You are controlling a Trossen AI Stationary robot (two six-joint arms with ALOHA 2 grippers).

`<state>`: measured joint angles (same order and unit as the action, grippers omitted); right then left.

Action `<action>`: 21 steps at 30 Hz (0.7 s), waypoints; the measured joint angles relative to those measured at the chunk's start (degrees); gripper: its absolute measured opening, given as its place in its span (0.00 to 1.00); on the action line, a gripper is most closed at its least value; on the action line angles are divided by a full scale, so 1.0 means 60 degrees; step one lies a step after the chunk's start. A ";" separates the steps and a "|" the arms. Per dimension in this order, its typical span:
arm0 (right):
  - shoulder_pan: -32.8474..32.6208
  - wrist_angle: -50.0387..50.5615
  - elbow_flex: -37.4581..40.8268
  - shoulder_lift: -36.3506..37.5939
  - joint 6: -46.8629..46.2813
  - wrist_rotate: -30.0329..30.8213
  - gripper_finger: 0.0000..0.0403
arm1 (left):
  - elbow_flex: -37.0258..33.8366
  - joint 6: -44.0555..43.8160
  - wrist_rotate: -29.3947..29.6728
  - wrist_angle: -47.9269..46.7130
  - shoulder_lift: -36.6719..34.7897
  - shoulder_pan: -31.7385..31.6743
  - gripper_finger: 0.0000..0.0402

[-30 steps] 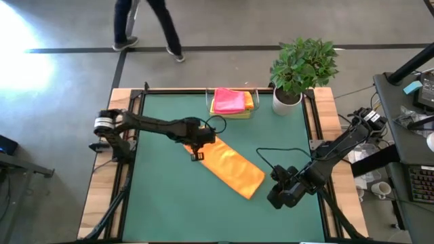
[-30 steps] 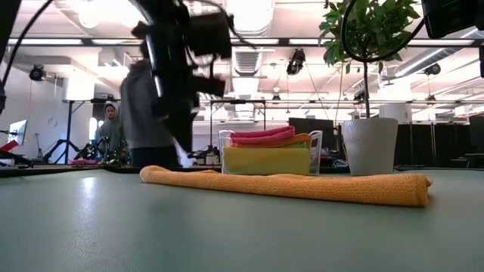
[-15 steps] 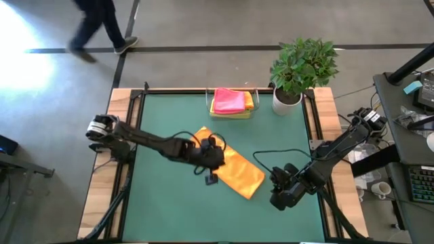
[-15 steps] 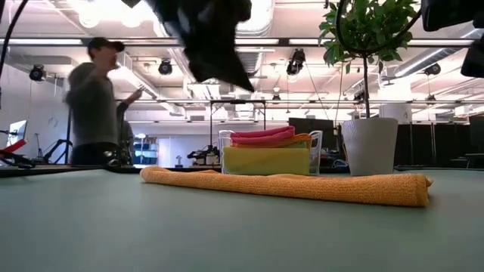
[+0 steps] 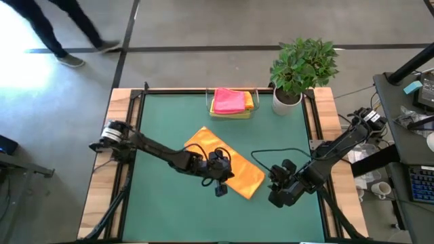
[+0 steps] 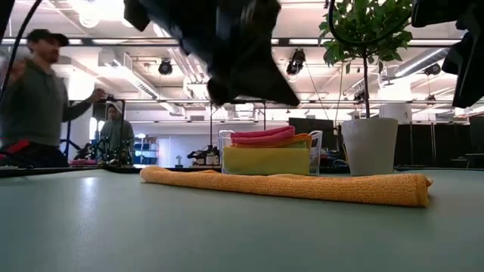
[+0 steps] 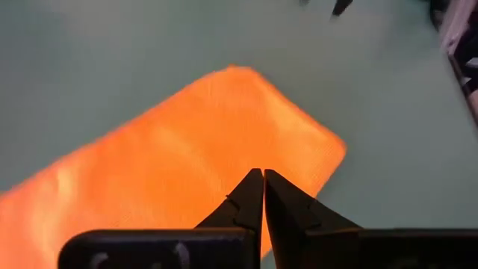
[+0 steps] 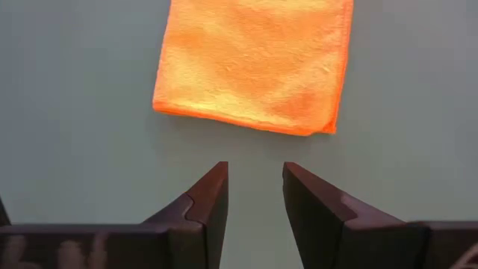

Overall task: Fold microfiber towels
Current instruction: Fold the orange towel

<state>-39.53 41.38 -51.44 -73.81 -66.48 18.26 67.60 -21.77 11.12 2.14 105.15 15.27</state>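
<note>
An orange microfiber towel (image 5: 230,163), folded into a long strip, lies flat and slantwise on the green mat (image 5: 163,108). It also shows in the low view (image 6: 302,185). My left gripper (image 5: 221,191) is shut and hovers above the strip's near edge; in its wrist view (image 7: 263,175) the towel (image 7: 194,157) lies beneath the fingertips. My right gripper (image 5: 276,179) stands open above the mat, just right of the strip's near right end (image 8: 254,67). More folded towels, pink on top, sit stacked in a clear holder (image 5: 230,103) at the far edge.
A potted plant in a white pot (image 5: 298,71) stands at the far right corner beside the holder. Wooden borders (image 5: 102,196) frame the mat. People (image 6: 38,98) move in the room beyond the table. Bare mat lies left of and in front of the towel.
My left gripper has travelled from the towel's far left end along the strip toward the near right, tipping up from pointing down to a slant, and has stayed shut. The towel has kept its place. A person beyond the far edge has walked off to the left.
</note>
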 joint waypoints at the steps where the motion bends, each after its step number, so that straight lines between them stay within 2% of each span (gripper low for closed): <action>1: 0.0000 0.0000 -0.0002 -0.0014 0.0012 0.0001 0.29 | 0.0064 -0.0075 0.0006 -0.0027 0.0209 0.0015 0.00; 14: 0.0015 -0.0020 0.0062 -0.0165 0.0102 -0.0030 0.29 | 0.0092 -0.0337 -0.0016 0.0272 0.1510 0.0141 0.00; 18: 0.0015 -0.0013 0.0085 -0.0165 0.0110 -0.0028 0.29 | 0.0029 -0.0337 -0.0023 -0.0064 0.1517 0.0145 0.00; 21: 0.0015 -0.0021 0.0096 -0.0170 0.0121 -0.0028 0.29 | 0.0035 -0.0322 -0.0034 -0.1059 0.1467 0.0163 0.00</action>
<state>-39.44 41.26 -50.87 -74.83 -65.76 18.09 67.81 -23.70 10.91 -4.21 113.95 16.25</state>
